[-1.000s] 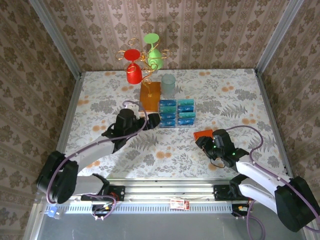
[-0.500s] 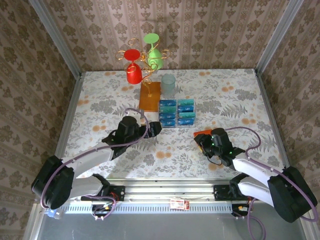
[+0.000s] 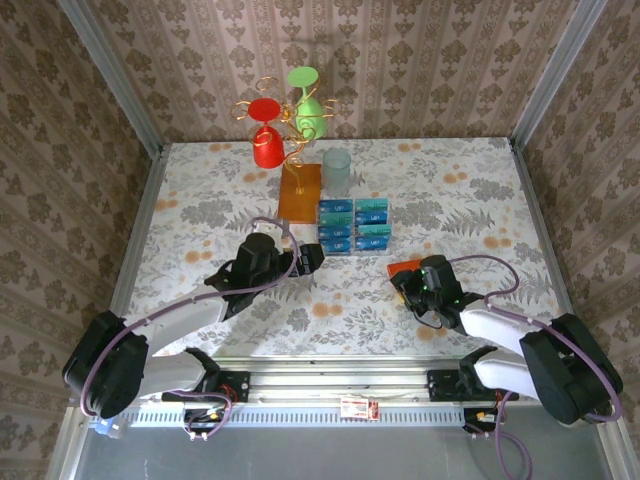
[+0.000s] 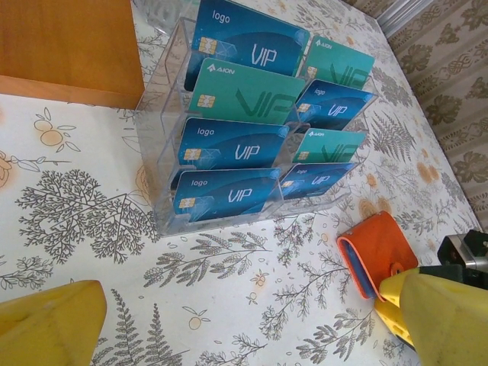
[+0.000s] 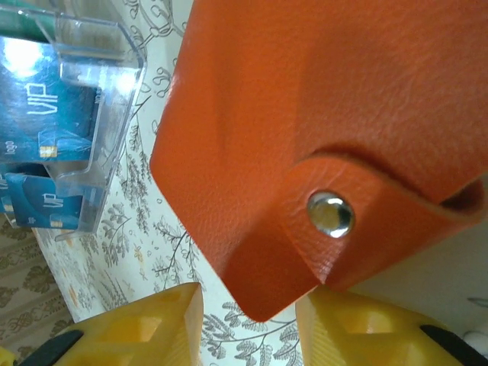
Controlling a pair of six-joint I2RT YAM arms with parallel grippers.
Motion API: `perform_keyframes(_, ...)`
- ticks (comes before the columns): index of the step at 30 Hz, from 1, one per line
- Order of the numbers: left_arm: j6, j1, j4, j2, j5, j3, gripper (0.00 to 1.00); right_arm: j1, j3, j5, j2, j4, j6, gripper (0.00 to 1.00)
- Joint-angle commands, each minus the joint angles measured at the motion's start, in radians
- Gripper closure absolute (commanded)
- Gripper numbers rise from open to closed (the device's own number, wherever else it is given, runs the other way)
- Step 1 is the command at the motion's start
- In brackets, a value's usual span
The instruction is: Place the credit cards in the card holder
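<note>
left gripper [image 3: 312,257] sat with jaws wide apart, on the near side of the clear rack [image 4: 164,152] holding the cards [image 4: 244,145]. holder [image 3: 405,267] lay on the table [image 3: 470,200] right of the rack, apart from it. right gripper [image 5: 250,324] had its fingers either side of the holder's corner, couldn't tell if clamped.

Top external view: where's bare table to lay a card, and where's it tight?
Bare: the right side, between card rack and right wall; the left rear, beside the wooden base; the near middle, between left gripper and card holder. Crowded: wooden base, tumbler and card rack bunched at the back.
</note>
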Motion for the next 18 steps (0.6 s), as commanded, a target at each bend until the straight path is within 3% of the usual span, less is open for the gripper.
perform_keyframes(1,-0.01,-0.011,0.014,0.015,-0.009,0.016,0.0,-0.008,-0.01,0.002,0.013,0.032,0.002,0.64)
perform_keyframes(11,-0.015,-0.018,0.037,0.053,-0.002,0.023,0.0,-0.032,-0.012,0.011,0.008,0.013,-0.016,0.68)
perform_keyframes(18,-0.016,-0.031,0.045,0.066,-0.004,0.024,0.0,-0.049,-0.011,0.007,0.028,0.022,-0.025,0.82)
